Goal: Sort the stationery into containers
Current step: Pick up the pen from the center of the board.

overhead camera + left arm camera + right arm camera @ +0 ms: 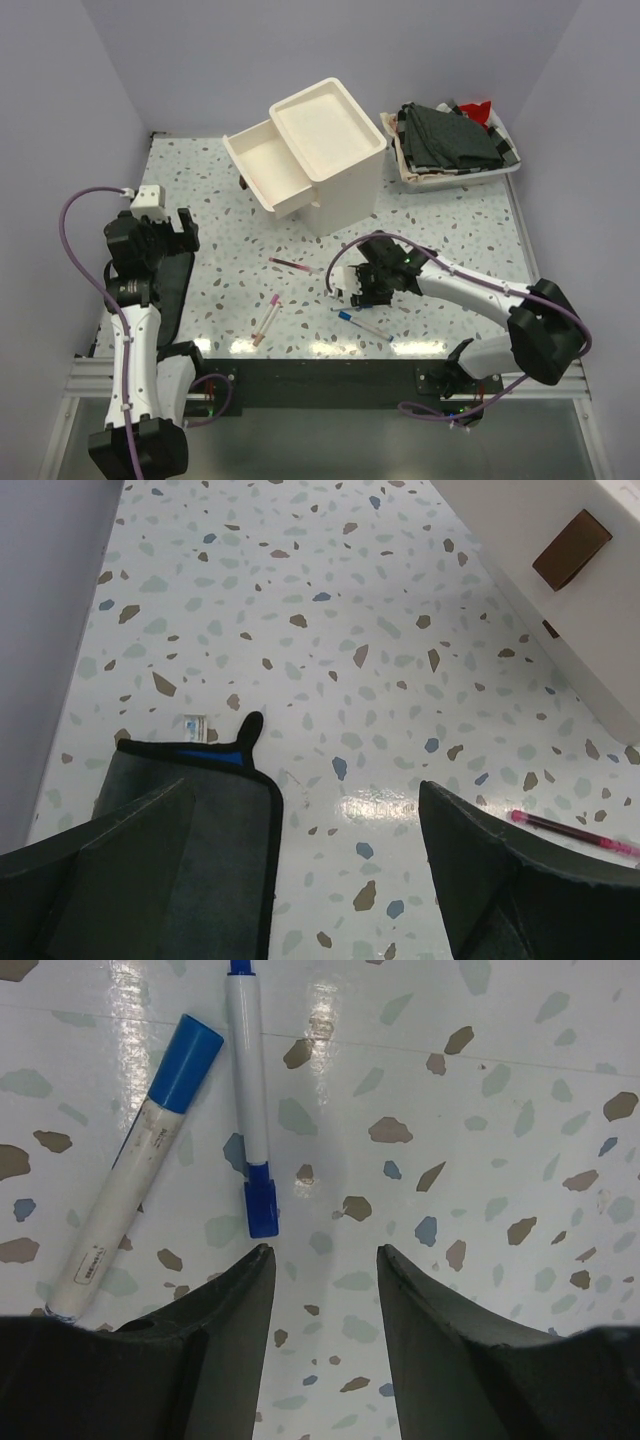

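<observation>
The cream-white cabinet (335,150) stands at the back middle with its top drawer (262,168) pulled out to the left. On the table lie a maroon pen (290,264), a pink pen (268,318) and a thin white pen with blue caps (365,325). My right gripper (362,285) hangs over the table, open with nothing between its fingers (325,1255). Just ahead of its left fingertip lie a thin blue-capped pen (248,1110) and a thicker white marker with a blue cap (135,1165). My left gripper (165,232) is wide open (308,790) above a dark pouch and the table beside it. A pink pen (575,830) shows past its right finger.
A white tray (405,172) of dark folded cloths sits at the back right. A dark pouch (200,830) with a blue lining lies under my left gripper, at the table's left edge (175,285). The cabinet's side and a brown handle (570,548) show upper right in the left wrist view.
</observation>
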### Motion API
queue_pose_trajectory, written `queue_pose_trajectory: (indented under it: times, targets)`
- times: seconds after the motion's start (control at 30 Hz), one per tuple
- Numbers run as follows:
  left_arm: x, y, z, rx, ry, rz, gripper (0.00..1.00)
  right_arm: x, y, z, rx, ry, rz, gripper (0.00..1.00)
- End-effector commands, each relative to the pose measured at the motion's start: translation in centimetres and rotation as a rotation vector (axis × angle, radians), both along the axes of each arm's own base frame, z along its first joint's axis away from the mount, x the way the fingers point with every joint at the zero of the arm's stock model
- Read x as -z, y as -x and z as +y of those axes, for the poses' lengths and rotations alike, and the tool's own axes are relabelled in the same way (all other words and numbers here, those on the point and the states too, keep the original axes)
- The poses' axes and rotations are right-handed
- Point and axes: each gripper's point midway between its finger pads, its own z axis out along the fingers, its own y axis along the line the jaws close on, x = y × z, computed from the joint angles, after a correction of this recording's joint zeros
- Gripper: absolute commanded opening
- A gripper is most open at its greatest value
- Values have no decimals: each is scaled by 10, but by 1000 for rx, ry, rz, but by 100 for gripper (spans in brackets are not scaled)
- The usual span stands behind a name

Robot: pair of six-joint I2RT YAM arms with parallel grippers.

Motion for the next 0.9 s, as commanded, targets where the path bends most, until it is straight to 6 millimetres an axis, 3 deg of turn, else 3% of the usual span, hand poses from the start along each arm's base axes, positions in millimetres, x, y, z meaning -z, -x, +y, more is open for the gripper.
queue_pose_trajectory:
  times: [0.0,0.4,0.6,0.67,0.77,0.83,0.87]
  targets:
    - [-13,-2,5,-5,-23,-28,98,6,-4,9,-47,-7,-28,49]
    - [-10,-4,7,-12,-24,-25,98,29,12,12,-63,39,38,48]
    - [-8,-4,7,-12,-22,-17,98,43,15,11,-53,68,77,31]
    - [-8,-4,7,-12,-22,-17,98,46,19,10,-58,77,98,20]
    - [-7,-4,7,-12,-23,-19,98,38,20,9,-53,80,108,2]
    - [-7,-4,7,-12,-24,-22,98,17,18,15,-40,56,110,0]
    - [-7,-4,6,-10,-24,-23,98,-4,14,21,-34,11,76,0]
